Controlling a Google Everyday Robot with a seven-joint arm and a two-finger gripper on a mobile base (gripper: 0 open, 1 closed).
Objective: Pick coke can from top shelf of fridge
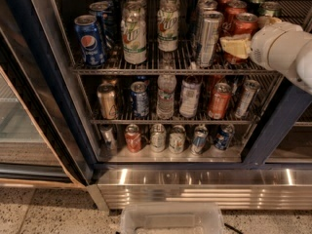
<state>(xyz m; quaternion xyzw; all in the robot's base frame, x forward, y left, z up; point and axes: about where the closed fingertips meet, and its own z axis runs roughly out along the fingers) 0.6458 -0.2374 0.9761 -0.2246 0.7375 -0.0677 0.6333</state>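
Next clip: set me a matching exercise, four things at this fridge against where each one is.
1. blue Pepsi can
2. red coke can
3. clear plastic water bottle
4. white robot gripper

A. middle wire rack, centre
B. top shelf, front left
C. reaching in from the right, against the coke can
D. top shelf, front right

Pairs: 1-B, 2-D, 3-A, 4-C
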